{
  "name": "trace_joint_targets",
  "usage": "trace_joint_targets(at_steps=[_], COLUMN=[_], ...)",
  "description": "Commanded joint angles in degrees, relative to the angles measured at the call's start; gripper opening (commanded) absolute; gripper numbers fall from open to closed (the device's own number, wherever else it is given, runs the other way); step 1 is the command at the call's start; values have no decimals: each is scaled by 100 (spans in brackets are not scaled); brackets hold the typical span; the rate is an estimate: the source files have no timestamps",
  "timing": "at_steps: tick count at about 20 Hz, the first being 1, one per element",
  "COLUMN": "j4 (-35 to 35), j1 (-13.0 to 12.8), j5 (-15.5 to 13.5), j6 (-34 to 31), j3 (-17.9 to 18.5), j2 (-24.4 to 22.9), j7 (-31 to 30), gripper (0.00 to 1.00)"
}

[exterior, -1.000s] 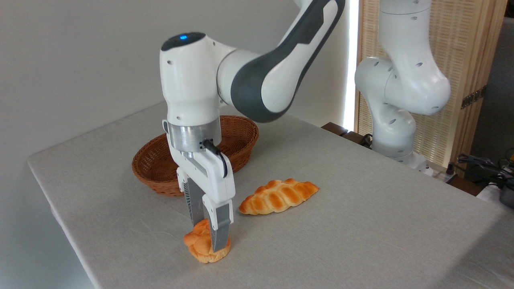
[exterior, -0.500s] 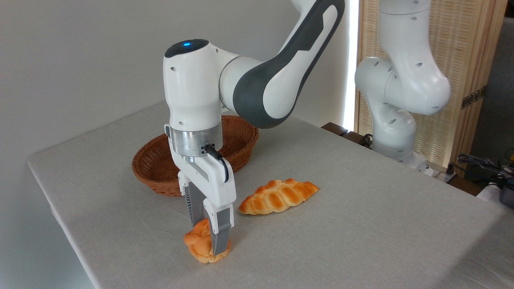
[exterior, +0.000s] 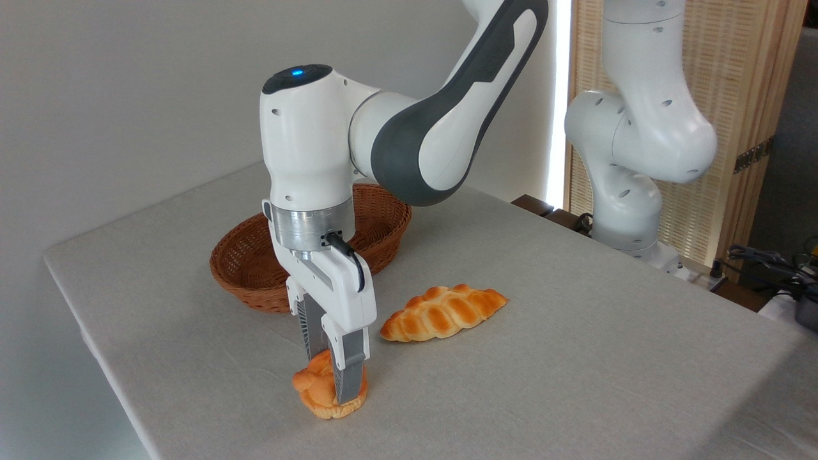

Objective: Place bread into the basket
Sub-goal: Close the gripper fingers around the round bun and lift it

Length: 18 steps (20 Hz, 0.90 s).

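A long braided loaf [exterior: 444,312], golden-orange with pointed ends, lies flat on the grey cloth-covered table [exterior: 575,358], its length running slantwise. Behind the table's far right corner stands a pale woven reed screen [exterior: 741,76]. Dark cables and some equipment [exterior: 776,268] sit at the right edge.

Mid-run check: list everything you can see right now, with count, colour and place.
bun: 1, golden-orange, front of table, between the gripper's fingers
braided loaf: 1, golden-orange, lying on table right of the bun
basket: 1, brown wicker, back left of table, nothing visible inside
table: 1, pale grey cloth top
slatted screen: 1, light wood, behind table at right
cables: several, dark, far right edge
arms: 2, one white and grey, reaching down over the bun, one white, at back right
gripper: 1, white with grey fingers, closed onto the bun
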Motion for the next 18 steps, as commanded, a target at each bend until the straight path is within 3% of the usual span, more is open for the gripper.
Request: trace_joint_targets(at_steps=[1,14,18], j4=[-48,21,399], j1=[-45,-45,-45], j5=[66,14,-171], j6=[132,80,-420], j3=[68,121,112], j2=[39,4,-119], j7=[79,35,18], gripper=[11,10,10])
